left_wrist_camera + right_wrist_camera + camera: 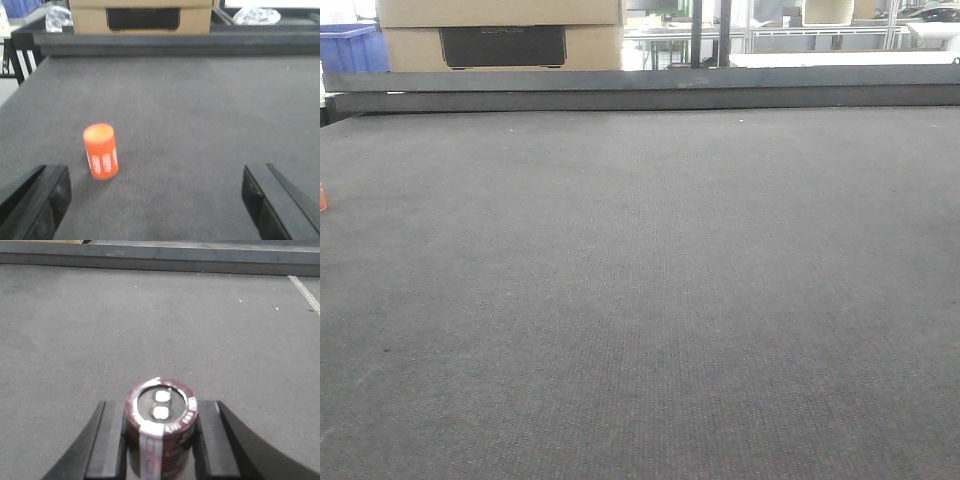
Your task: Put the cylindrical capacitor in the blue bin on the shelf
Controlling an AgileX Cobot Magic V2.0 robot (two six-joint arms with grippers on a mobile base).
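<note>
The cylindrical capacitor (161, 427) sits between the two fingers of my right gripper (160, 442). The fingers press narrow against its dark sleeve on both sides, and its silvery top with two terminals is turned toward the wrist camera. I judge it stiff, light and rather smooth, so the hold belongs on the round side wall, not on the terminals. I cannot tell if it touches the grey mat (150, 315). My left gripper (155, 200) is spread wide, low over the mat, with an orange cylinder (101, 151) just ahead of it. The shelf is visible behind the mat.
</note>
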